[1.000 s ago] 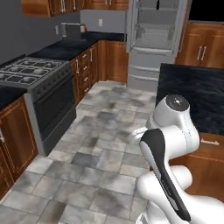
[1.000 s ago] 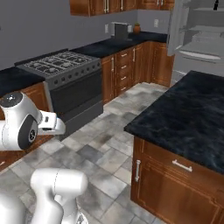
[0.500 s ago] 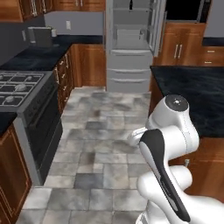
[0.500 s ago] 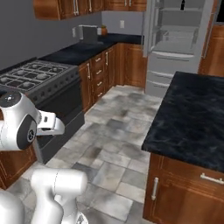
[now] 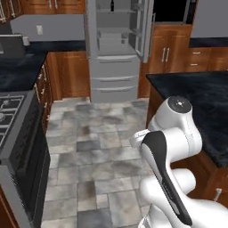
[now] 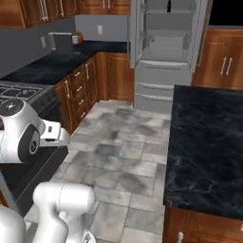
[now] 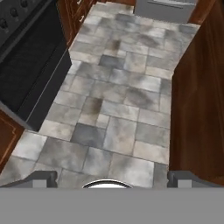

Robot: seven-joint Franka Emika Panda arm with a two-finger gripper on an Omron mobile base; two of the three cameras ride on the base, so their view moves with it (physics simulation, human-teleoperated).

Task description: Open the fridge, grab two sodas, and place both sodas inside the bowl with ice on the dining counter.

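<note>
Nearest to me, the hand view looks down along the jaws (image 7: 111,177): they stand wide apart with nothing between them, over the grey stone floor tiles (image 7: 118,92). The black oven front of the stove (image 7: 30,65) runs along one side of that view and reddish-brown cabinet wood along the other. From the base views, I have the stove (image 5: 13,133) on my left and the island counter (image 6: 209,142), black marbled top on wood cabinets, on my right; the part of its top that I see carries nothing. Straight ahead across the floor stands the fridge (image 5: 116,49), its upper doors swung open on grey shelves. On the top shelf I see a slim dark bottle (image 5: 112,5); the other shelves look bare from here.
</note>
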